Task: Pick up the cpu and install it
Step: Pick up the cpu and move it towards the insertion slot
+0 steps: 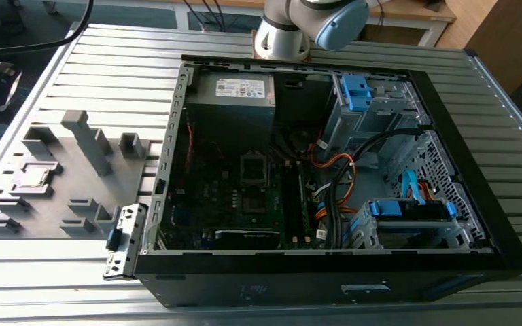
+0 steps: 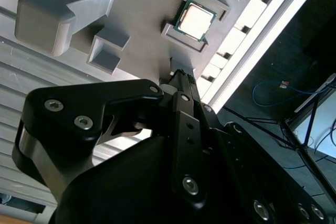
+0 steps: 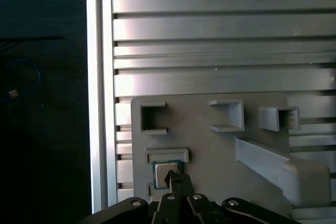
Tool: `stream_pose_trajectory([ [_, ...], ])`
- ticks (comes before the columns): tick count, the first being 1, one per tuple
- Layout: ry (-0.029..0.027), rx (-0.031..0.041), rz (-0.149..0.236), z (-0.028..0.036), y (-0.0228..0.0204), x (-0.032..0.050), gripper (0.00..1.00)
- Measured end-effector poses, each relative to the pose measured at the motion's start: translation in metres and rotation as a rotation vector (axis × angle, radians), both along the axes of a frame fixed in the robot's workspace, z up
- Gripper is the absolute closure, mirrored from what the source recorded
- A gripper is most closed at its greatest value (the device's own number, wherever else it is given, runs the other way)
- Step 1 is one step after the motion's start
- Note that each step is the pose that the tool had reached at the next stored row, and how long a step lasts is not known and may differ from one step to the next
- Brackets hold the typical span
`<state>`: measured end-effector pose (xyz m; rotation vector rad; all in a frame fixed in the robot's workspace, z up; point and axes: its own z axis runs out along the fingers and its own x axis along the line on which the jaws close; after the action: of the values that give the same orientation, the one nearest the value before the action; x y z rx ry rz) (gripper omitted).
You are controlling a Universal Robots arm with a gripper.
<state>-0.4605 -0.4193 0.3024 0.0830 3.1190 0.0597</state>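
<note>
the arm is a silvery-grey round tube with a fat joint, closed by a pale blue cap. the gripper is matte black: flat link plates with rounded corners, stacked and hinged, narrowing to a slim dark tip. bright silver socket-head screws dot the plates, two of them side by side on the widest one. a band of bare brushed metal edges that plate. in the first wrist view the black links carry a row of small silver screws.
</note>
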Motion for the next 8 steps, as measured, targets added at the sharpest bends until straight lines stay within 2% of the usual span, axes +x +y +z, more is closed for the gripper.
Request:
stream_pose_trajectory([
  [8, 0.0000, 0.0000, 0.010, -0.0101, -0.0027, -0.0050, 0.89],
])
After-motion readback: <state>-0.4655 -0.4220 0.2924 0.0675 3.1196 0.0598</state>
